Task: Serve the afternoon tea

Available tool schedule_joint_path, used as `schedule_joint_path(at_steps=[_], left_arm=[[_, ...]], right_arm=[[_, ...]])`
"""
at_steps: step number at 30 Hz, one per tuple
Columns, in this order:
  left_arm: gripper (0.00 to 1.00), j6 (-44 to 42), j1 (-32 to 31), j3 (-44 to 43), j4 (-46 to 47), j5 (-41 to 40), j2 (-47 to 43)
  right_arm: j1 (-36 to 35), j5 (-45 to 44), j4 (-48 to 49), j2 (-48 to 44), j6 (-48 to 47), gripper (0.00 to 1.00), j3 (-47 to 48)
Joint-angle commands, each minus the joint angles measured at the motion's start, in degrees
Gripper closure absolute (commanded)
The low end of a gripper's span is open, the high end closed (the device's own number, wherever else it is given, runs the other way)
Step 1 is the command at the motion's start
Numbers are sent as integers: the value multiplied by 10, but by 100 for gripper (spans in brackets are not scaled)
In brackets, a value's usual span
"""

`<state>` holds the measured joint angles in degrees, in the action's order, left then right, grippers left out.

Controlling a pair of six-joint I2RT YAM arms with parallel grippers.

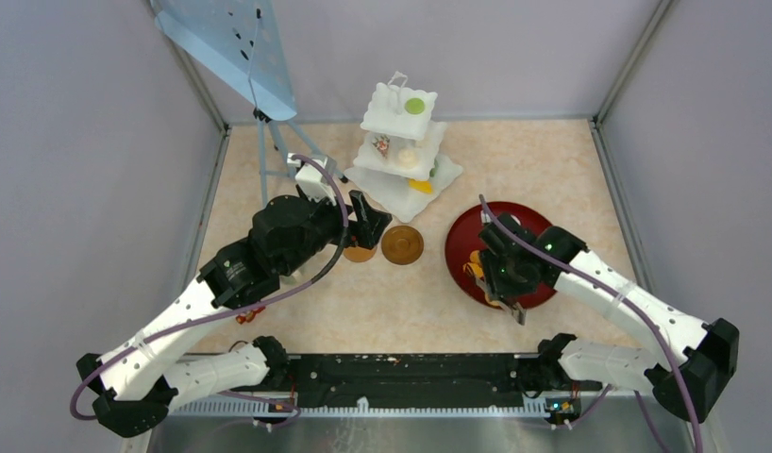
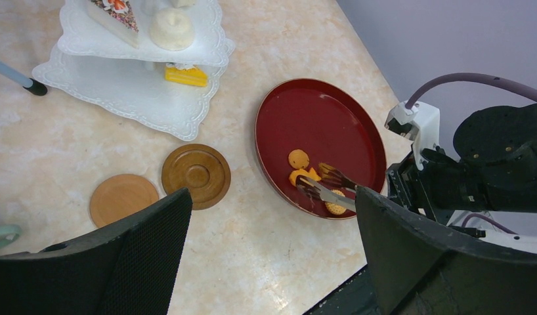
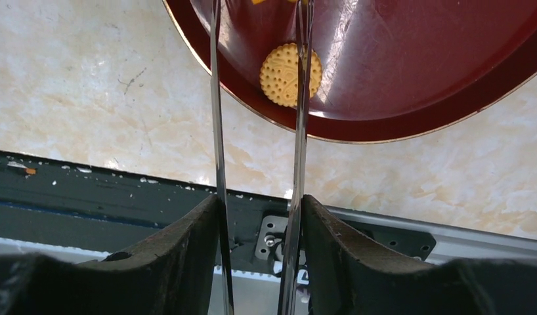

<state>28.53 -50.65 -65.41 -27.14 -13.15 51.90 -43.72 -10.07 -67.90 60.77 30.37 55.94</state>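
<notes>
My right gripper (image 3: 259,203) is shut on the metal tongs (image 3: 216,98) and holds them over the dark-red tray (image 3: 417,79). The tong arms are spread, one crossing an orange disc biscuit (image 3: 282,75). In the left wrist view the tong tips (image 2: 318,184) are at the orange fish (image 2: 304,176), with one orange disc (image 2: 298,158) beside it and another (image 2: 335,207) under the tongs. My left gripper (image 2: 272,197) is open and empty above the table near two wooden coasters (image 2: 195,175). The yellow wedge (image 2: 186,75) and green round (image 1: 415,106) sit on the white tiered stand (image 1: 401,193). The cream mug is out of view.
The second, lighter coaster (image 2: 121,197) lies left of the darker one. A pale teal object (image 2: 3,235) shows at the left edge of the left wrist view. A blue perforated panel on a stand (image 1: 236,47) is at the back left. Walls enclose the table.
</notes>
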Motion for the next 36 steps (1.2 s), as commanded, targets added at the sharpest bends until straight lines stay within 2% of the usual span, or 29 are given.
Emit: schedule_joint_path(at_steps=[1, 9, 17, 27, 36], left_arm=[[1, -12, 1, -3, 11, -11, -5], [1, -14, 2, -4, 11, -10, -3], [1, -11, 2, -1, 10, -12, -6], [1, -11, 2, -3, 10, -9, -6], [1, -9, 2, -2, 9, -11, -9]], right_arm=[[-4, -19, 43, 8, 9, 52, 10], [-4, -4, 93, 19, 6, 51, -10], [-6, -20, 64, 22, 22, 55, 1], [-17, -26, 55, 20, 43, 52, -6], [-19, -47, 67, -6, 65, 60, -4]])
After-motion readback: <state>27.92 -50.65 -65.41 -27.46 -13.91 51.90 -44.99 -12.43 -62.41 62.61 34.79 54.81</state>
